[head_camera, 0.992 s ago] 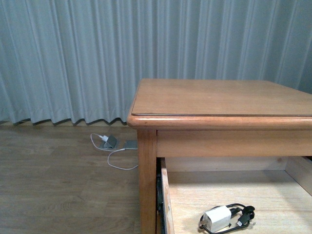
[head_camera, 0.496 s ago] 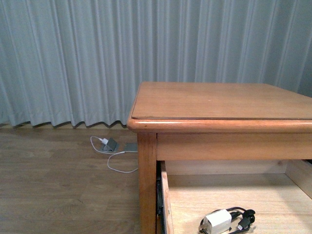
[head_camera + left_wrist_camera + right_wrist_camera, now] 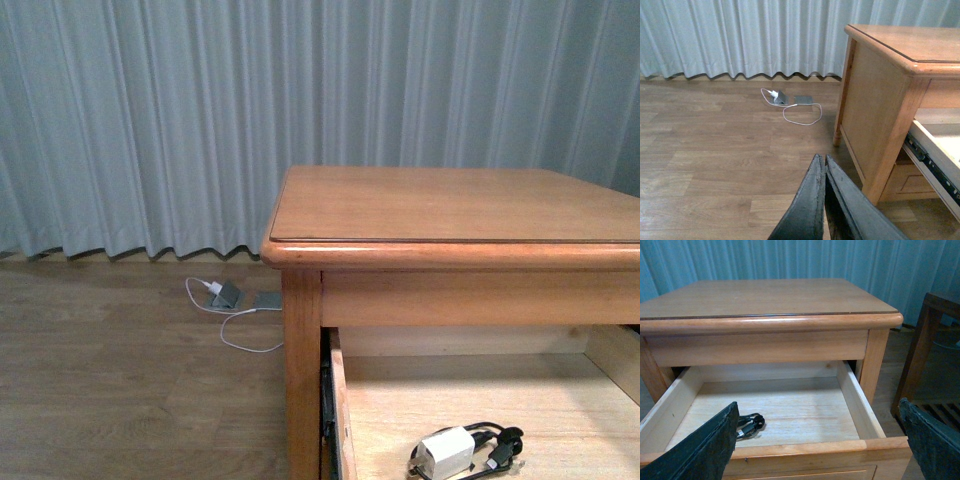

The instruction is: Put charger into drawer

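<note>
The charger (image 3: 447, 452), a small white plug block with a black cable (image 3: 500, 443) coiled beside it, lies on the pale floor of the open drawer (image 3: 343, 410) under the wooden table top. In the right wrist view only its black cable (image 3: 750, 424) shows, beside the left finger (image 3: 705, 450), which hides the white block. My right gripper (image 3: 818, 404) hangs open in front of the drawer's front rim (image 3: 805, 447), holding nothing. My left gripper (image 3: 821, 158) is shut and empty, over the floor to the left of the table leg (image 3: 892, 145).
Another charger with a white cable and a grey device (image 3: 230, 295) lies on the wood floor by the curtain. A dark wooden stand (image 3: 935, 340) is to the right of the table. The drawer's metal slide rail (image 3: 932, 167) sticks out on the left side.
The front view has shifted slightly. The charger lies in the same spot inside the drawer.
</note>
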